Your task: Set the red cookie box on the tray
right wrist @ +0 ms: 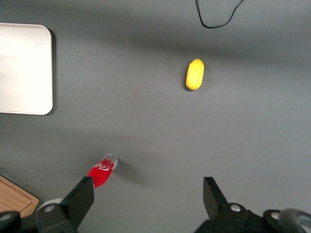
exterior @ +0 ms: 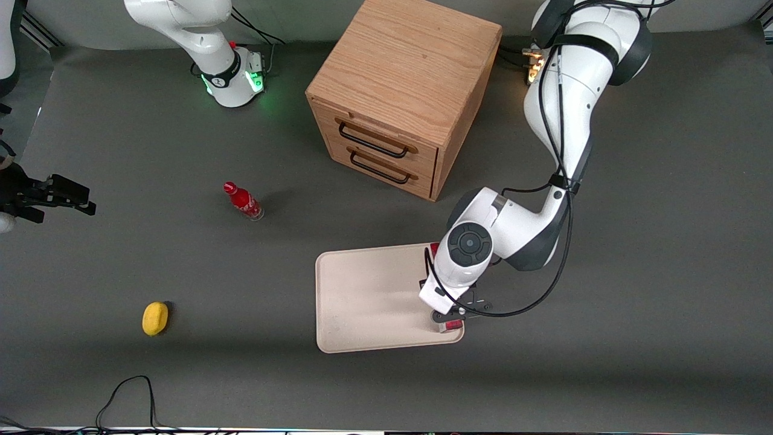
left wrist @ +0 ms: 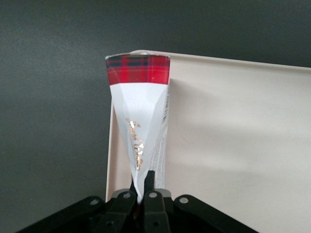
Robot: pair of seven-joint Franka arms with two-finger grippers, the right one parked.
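Observation:
The cream-white tray (exterior: 362,296) lies on the dark table, nearer the front camera than the cabinet. My left gripper (exterior: 450,318) hangs over the tray's rim at the working arm's end. It is shut on the red cookie box (exterior: 450,326), and the wrist hides most of the box in the front view. In the left wrist view the fingertips (left wrist: 151,178) pinch the box's white face (left wrist: 138,121), and its red tartan end (left wrist: 138,69) points away along the tray's edge (left wrist: 233,136). Whether the box touches the tray I cannot tell.
A wooden two-drawer cabinet (exterior: 404,90) stands farther from the front camera than the tray. A small red bottle (exterior: 243,202) and a yellow fruit (exterior: 155,318) lie toward the parked arm's end. A black cable (exterior: 127,393) loops near the table's front edge.

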